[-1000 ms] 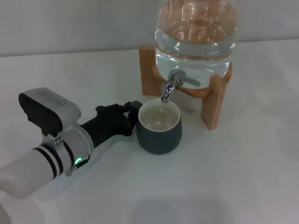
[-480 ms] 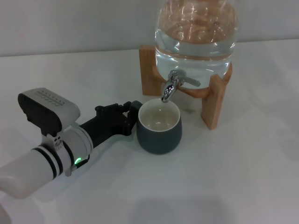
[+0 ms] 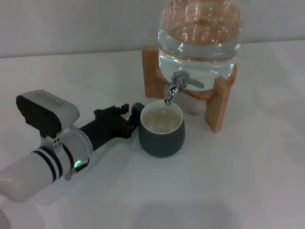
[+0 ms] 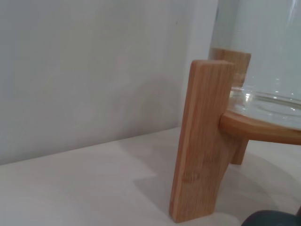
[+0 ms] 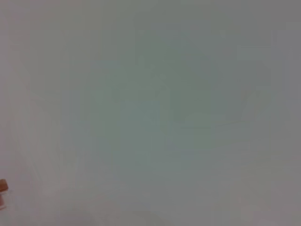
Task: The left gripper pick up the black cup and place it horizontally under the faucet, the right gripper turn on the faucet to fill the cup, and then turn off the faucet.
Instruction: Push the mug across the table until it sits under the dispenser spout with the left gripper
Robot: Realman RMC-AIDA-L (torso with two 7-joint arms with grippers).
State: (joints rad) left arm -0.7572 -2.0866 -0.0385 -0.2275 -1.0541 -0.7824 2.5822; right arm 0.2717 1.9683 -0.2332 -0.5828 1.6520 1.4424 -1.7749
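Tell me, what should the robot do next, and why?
Probably bring the right arm, not in view, to the faucet lever. The black cup stands upright on the table under the spout, looking empty, and the left claw sits at its handle side, apparently letting go.

The glass jar [image 3: 200, 33] is cut off at the head view's top edge, so its upper part does not show. The left arm [image 3: 28, 174] runs out past the lower left corner. The black cup [image 3: 162, 130] shows its handle side, where the left gripper [image 3: 131, 119] meets it; whether the fingers grip cannot be told. In the left wrist view only a dark sliver of the cup [image 4: 270, 218] shows at the bottom edge, and the wooden stand [image 4: 202, 141] is cropped at the right
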